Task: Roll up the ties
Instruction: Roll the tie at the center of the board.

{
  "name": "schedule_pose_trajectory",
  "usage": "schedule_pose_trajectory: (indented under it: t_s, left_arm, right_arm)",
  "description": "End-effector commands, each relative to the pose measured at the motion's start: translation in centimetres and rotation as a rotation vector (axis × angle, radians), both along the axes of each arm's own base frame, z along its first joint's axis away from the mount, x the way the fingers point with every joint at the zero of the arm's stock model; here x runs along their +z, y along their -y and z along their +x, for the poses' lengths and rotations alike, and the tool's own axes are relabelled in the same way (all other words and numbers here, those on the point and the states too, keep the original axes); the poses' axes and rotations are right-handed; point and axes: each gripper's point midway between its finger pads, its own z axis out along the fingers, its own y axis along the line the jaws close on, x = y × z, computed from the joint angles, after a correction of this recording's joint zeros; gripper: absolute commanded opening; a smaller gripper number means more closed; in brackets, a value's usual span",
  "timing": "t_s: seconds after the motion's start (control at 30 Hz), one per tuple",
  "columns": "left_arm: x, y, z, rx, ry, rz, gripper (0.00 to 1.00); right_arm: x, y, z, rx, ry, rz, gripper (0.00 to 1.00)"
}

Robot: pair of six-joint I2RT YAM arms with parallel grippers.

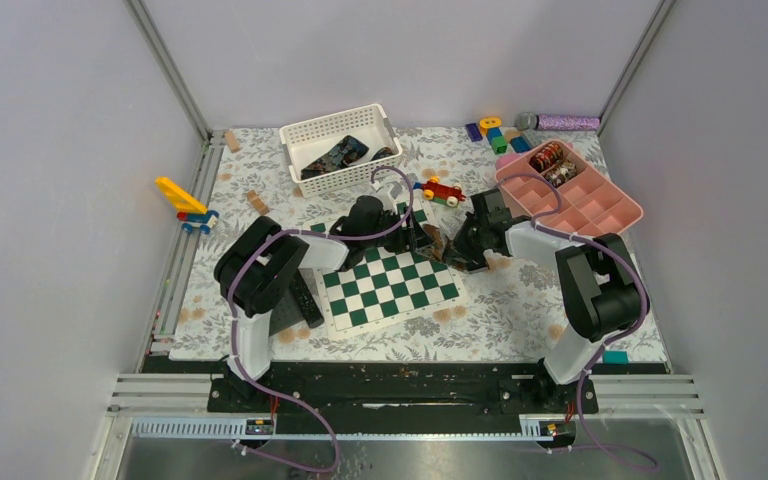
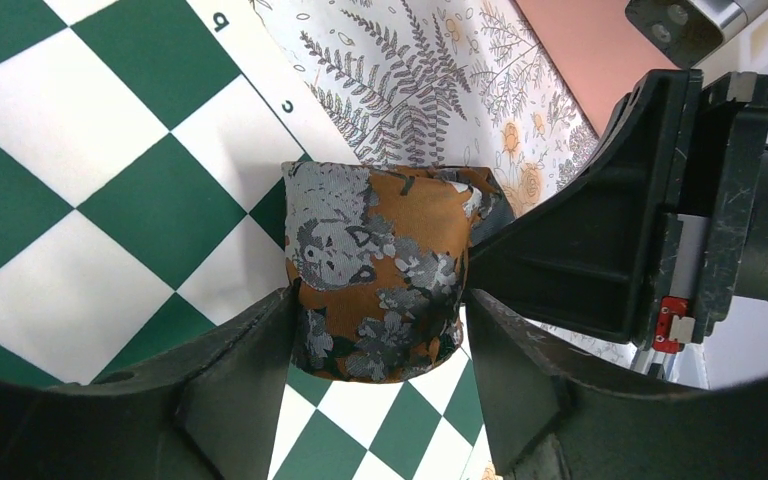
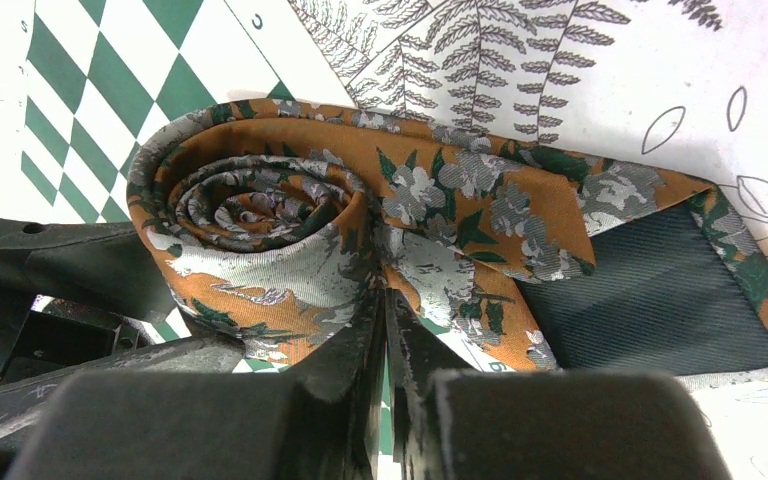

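Right wrist view shows the rust tie [image 3: 260, 210] nearly coiled at the chessboard [image 1: 390, 290] corner, wide end loose. Right gripper [image 3: 385, 310] pinches it shut; left gripper [image 2: 378, 330] brackets the coil, grip uncertain. Unrolled ties [image 1: 338, 155] lie in the basket [image 1: 332, 125]; finished coils [image 1: 550, 160] sit in the pink tray [image 1: 620, 215].

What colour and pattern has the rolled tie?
Rust-orange, grey and green flowers; the rolled tie shows best in right wrist view.

Pale grey walls [image 1: 410, 50] rise beyond the left gripper [image 2: 380, 300] and at both sides; a fern-printed bench [image 1: 520, 310] lies beneath.
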Motion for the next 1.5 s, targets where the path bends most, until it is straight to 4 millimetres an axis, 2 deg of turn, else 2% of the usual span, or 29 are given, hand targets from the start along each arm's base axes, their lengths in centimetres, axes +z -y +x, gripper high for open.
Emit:
schedule_pose_trajectory:
  t_s: [0.0,0.07,0.3,0.53,0.67,0.93,1.1,1.17,1.47]
  left_arm:
    - [2.2,1.6,0.3,-0.049,0.066,-0.071,0.62]
    - [2.0,1.6,0.3,-0.047,0.063,-0.069,0.61]
    - [2.0,1.5,0.2,-0.046,0.062,-0.069,0.61]
    - [1.9,1.6,0.2,-0.048,0.059,-0.066,0.6]
    - [2.0,1.6,0.2,-0.05,0.06,-0.066,0.6]
    - [2.0,1.6,0.3,-0.051,0.059,-0.065,0.62]
    - [2.0,1.8,0.4,-0.053,0.055,-0.062,0.77]
    - [1.9,1.9,0.4,-0.057,0.054,-0.061,0.79]
    - [1.2,2.2,0.3,-0.063,0.039,-0.059,0.77]
  right_arm:
    - [-0.3,0.7,0.0,-0.009,-0.006,-0.019,0.09]
    - [0.2,0.7,-0.1,-0.006,0.008,-0.018,0.08]
    - [3.8,0.5,0.1,0.0,0.105,0.023,0.09]
    - [5.1,-0.4,1.2,0.002,0.147,0.07,0.11]
    - [4.6,-0.9,2.0,0.009,0.144,0.077,0.11]
    - [2.4,-0.9,2.4,0.007,0.106,0.061,0.11]
    - [1.5,-0.9,2.5,0.005,0.085,0.052,0.11]
    - [1.3,-0.8,2.5,0.001,0.079,0.049,0.11]
    - [0.5,0.0,1.6,-0.015,0.051,0.017,0.11]
